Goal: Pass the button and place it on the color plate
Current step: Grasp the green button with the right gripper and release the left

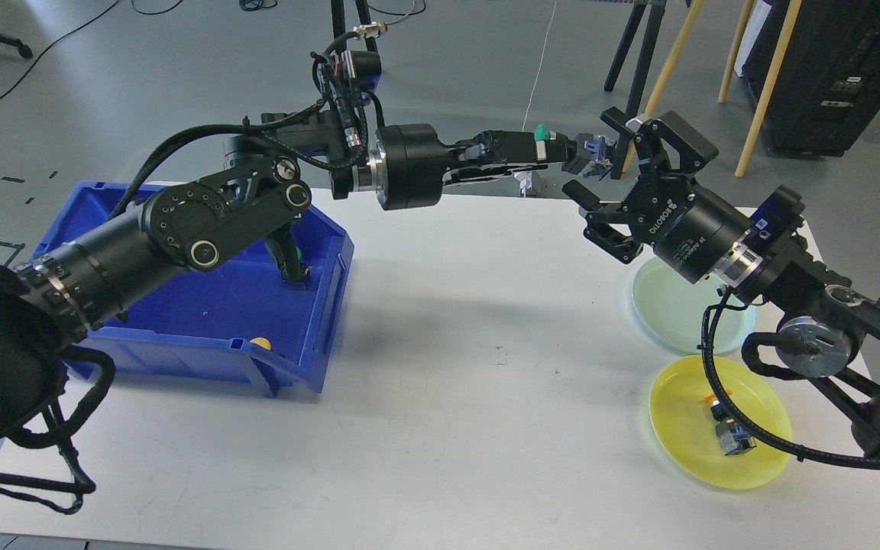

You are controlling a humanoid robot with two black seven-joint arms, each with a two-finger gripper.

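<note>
My left gripper (554, 147) is shut on a green-capped button (562, 145), held high above the far table edge, its blue-grey body pointing right. My right gripper (599, 169) is open, its fingers spread around the button's body end, one above and one below. A pale green plate (688, 317) lies at the right, partly behind my right arm. A yellow plate (684, 428) in front of it holds an orange-capped button (726, 431).
A blue bin (211, 321) at the left holds a green button, mostly hidden behind my left arm, and a yellow button (260, 343) at its front wall. Tripod legs and wooden poles stand beyond the table's far edge.
</note>
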